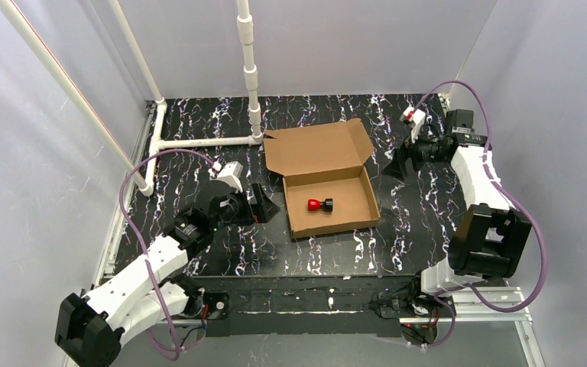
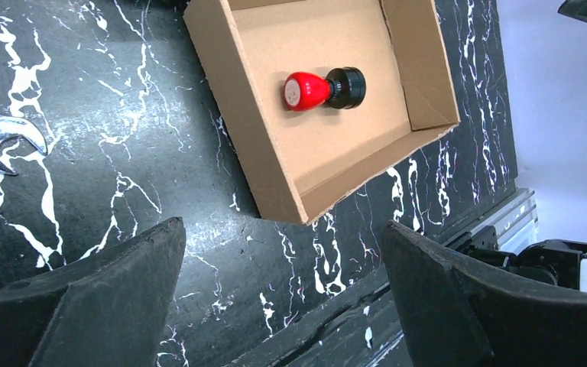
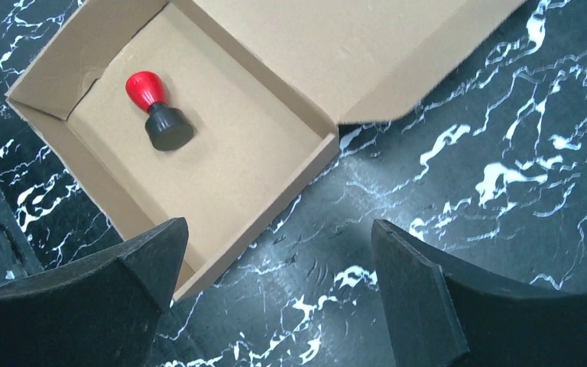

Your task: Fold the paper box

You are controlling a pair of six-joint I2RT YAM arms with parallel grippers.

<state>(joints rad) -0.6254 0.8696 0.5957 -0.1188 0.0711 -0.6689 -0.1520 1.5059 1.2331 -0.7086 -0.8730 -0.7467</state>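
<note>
The paper box point(image 1: 349, 196) sits mid-way on the table point(image 1: 420, 222), lid open toward 12 o'clock, a stamp point(image 1: 319, 204) inside. The left gripper point(image 1: 264, 204) at its 9 o'clock and the right gripper point(image 1: 397, 164) at 2 o'clock gape wide, touching nothing.

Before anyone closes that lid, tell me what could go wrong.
1. The lid is folded back open on the box. The left fingers and right fingers are both open and off it, so a one-sided push may slide the box instead of hinging the lid.
2. The stamp lies loose on its side inside and could roll and jam under the lid.
3. A wrench lies close to the left fingers and could get knocked.
</note>
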